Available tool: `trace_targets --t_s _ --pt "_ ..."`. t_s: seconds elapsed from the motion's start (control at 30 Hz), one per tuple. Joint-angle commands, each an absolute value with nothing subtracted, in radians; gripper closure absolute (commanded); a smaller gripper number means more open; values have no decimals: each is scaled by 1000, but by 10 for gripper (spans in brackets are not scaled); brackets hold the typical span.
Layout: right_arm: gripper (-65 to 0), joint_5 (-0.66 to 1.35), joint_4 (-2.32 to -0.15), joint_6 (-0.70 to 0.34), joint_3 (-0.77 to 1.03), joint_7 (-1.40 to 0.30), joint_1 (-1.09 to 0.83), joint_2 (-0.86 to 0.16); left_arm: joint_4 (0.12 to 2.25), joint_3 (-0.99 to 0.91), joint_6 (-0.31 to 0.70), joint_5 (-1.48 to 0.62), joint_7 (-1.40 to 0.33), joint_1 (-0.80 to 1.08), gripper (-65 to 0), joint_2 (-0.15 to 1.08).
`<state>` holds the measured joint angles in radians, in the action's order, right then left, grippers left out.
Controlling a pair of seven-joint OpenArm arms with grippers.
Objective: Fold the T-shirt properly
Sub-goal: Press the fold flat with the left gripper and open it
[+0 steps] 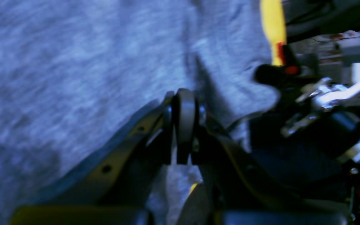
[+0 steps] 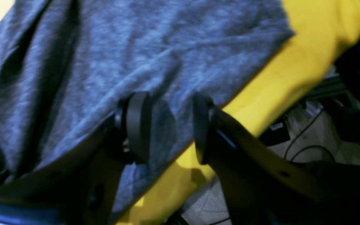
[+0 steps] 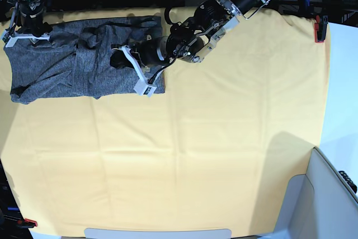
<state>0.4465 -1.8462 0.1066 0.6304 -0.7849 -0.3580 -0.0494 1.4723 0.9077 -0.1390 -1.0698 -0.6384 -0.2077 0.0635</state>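
The dark grey T-shirt (image 3: 72, 65) lies crumpled at the table's far left on the yellow-orange cloth (image 3: 224, 138). My left gripper (image 3: 131, 62) reaches in from the back right to the shirt's right end. In the left wrist view the left gripper (image 1: 184, 106) is shut, its pads pressed together above the T-shirt (image 1: 73, 78). My right gripper (image 3: 28, 37) is over the shirt's far-left end. In the right wrist view the right gripper (image 2: 170, 125) is open and straddles the edge of the T-shirt (image 2: 136, 47), beside the yellow-orange cloth (image 2: 292, 72).
A red clamp (image 3: 319, 29) grips the cloth at the table's right edge, and another clamp (image 3: 28, 222) sits at the near left corner. A grey bin (image 3: 330, 194) stands at the near right. Dark equipment and cables line the back edge.
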Motion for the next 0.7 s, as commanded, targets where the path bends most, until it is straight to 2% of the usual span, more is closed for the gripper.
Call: trace_targets --t_s 0.0,0.47,0.67 --pt "-227 446 -1860 102 636 -763 -361 -61 1491 923 -130 -1082 -628 -220 -2 53" --pt "-227 449 -1860 102 636 -763 -364 -59 1484 1098 -130 -1082 -628 -280 -2 51" --pt "-227 449 -1860 102 636 -763 -364 -59 1442 1191 -125 -1082 -628 -332 -2 -13"
